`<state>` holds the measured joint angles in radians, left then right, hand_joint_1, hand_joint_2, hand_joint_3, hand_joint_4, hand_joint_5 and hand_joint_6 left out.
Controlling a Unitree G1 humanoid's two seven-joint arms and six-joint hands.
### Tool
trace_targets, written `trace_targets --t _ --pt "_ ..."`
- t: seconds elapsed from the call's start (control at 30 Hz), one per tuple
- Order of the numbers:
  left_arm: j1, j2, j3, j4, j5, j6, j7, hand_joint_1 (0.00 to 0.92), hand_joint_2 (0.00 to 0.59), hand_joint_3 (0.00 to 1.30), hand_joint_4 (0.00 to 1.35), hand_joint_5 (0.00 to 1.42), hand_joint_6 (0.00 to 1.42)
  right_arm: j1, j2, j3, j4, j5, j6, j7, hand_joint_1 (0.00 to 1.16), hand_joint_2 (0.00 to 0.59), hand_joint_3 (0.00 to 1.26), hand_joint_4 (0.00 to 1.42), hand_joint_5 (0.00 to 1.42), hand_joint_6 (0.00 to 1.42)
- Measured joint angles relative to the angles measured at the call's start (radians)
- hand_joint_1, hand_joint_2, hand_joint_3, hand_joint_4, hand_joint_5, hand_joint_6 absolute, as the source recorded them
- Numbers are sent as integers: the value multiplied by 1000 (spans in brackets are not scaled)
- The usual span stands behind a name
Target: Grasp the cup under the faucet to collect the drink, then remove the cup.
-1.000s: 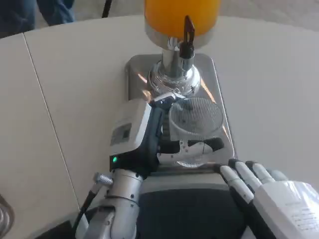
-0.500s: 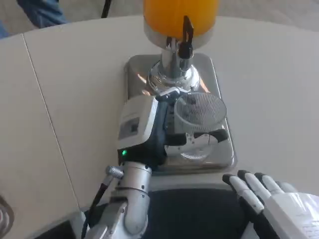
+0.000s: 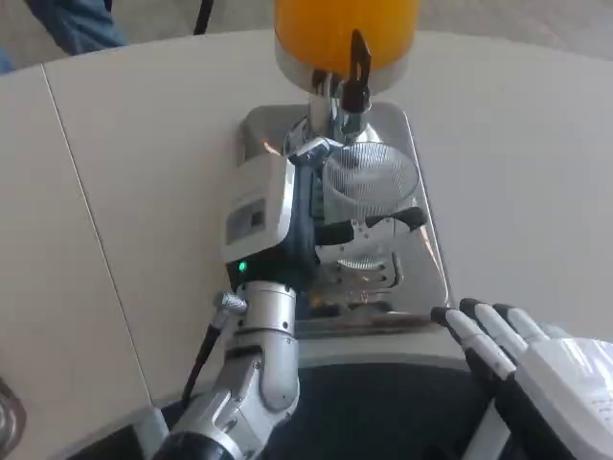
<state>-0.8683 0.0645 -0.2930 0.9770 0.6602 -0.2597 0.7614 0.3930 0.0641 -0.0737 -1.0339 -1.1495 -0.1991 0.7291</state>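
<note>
The left hand [image 3: 287,216] is gripping the cup [image 3: 369,187], a clear ribbed tumbler, with fingers [image 3: 378,225] wrapped around its near side and the white back of the hand turned to the left. Compared with the two earlier pictures, the hand and cup are sitting farther up the steel drip tray [image 3: 426,278]: a second ago the cup stood over the middle of the tray, clear of the spout, and now its rim is lying just short of the faucet [image 3: 356,72], whose black lever is still standing upright. The camera has also shifted a little, but the cup's advance relative to the tray and the chrome pedestal is plain.

The orange drink dispenser [image 3: 345,29] is standing at the back of the tray, and the cup is just in front of its chrome column, possibly touching it; contact cannot be confirmed. The cup appears empty. Whether its base is resting on the tray or being held slightly above it cannot be told.

The right hand [image 3: 536,369] is waiting at the near right edge of the table [image 3: 115,172], fingers extended and apart, holding nothing. It has stayed in much the same place throughout.

Assessment: the positioning step appears complete or nearly so. No liquid is flowing, so the lever has yet to be operated. The free right hand is the likely candidate for that, while the left is about to let go of the cup.
</note>
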Motion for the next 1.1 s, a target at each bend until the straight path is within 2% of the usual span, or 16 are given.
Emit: trace_targets --t 0.17,0.3,0.37,0.4,0.47,0.53,0.63,0.77,0.97,1.1 --pt "-37 18 0 58 -25 -5 16 549 74 950 1155 1363 1424 -23 2 -7 0 8 0 30 551 404 54 0 0 60" --pt "-45 27 -4 74 -26 -8 25 545 64 922 1074 1326 1424 -46 1 4 0 4 13 55 549 401 54 0 0 55" --pt "-47 33 -4 77 -26 -10 25 534 31 860 958 1260 1420 -56 1 8 0 -1 22 64 547 399 54 0 0 53" --pt "-47 38 -4 78 -27 -14 25 522 17 814 852 1182 1412 -61 0 10 0 -3 27 67 547 399 54 0 0 53" --pt "-47 44 -3 80 -34 -25 22 471 17 722 683 1053 1388 -64 0 16 0 -5 33 70 547 400 54 0 0 52" --pt "-47 54 -2 84 -45 -41 10 365 46 611 504 920 1326 -66 0 24 0 -10 39 70 547 401 54 0 0 51" --pt "-44 70 -4 84 -59 -59 -12 287 59 531 413 792 1240 -67 -1 34 0 -24 45 70 548 402 54 0 0 55" --pt "-34 94 -5 79 -62 -64 -23 267 54 406 327 700 1136 -66 -1 45 0 -28 55 70 549 403 56 0 0 59" --pt "-10 118 -11 63 -62 -51 -34 265 54 350 243 565 982 -59 -2 51 0 -33 65 66 550 404 63 0 0 74" --pt "5 134 -11 30 -64 -63 -54 246 49 322 162 447 771 -55 -3 55 0 -33 67 53 570 407 64 0 0 88"
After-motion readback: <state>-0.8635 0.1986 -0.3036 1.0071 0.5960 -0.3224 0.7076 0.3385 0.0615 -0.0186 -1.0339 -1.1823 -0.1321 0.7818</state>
